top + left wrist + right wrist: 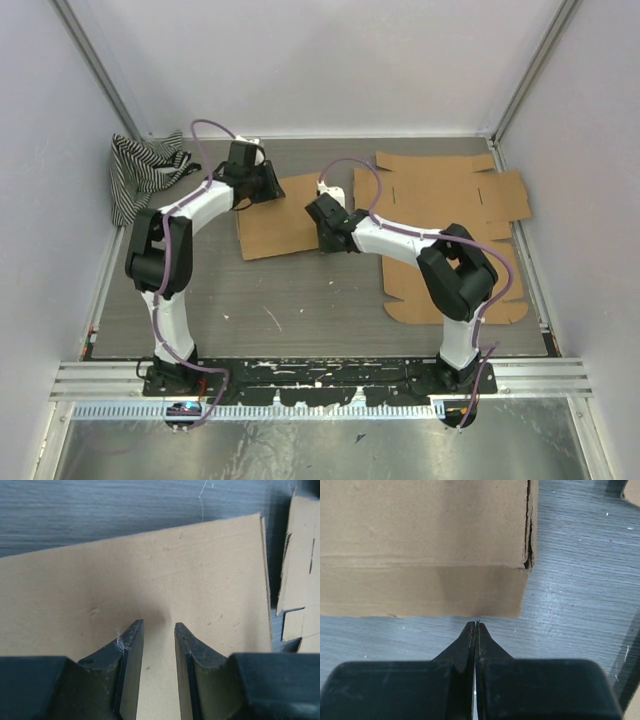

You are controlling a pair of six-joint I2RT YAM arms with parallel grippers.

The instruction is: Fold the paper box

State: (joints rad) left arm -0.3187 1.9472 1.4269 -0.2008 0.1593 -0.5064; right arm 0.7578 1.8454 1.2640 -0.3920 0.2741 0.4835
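Observation:
The paper box is a flat brown cardboard piece (285, 215) lying mid-table, with a crease along its near side in the right wrist view (420, 545). My left gripper (262, 180) hovers over its back left part. Its jaws (159, 625) stand partly open above the cardboard face (150, 565), and nothing is between them. My right gripper (328, 228) sits at the box's right side. Its tips (476, 624) are shut on nothing, on the table just short of the cardboard's edge.
Another flat cardboard blank lies at the back right and extends under the right arm; its edges show in the left wrist view (300, 555). A striped cloth (145, 172) is bunched in the back left corner. Walls enclose the grey table (300, 300).

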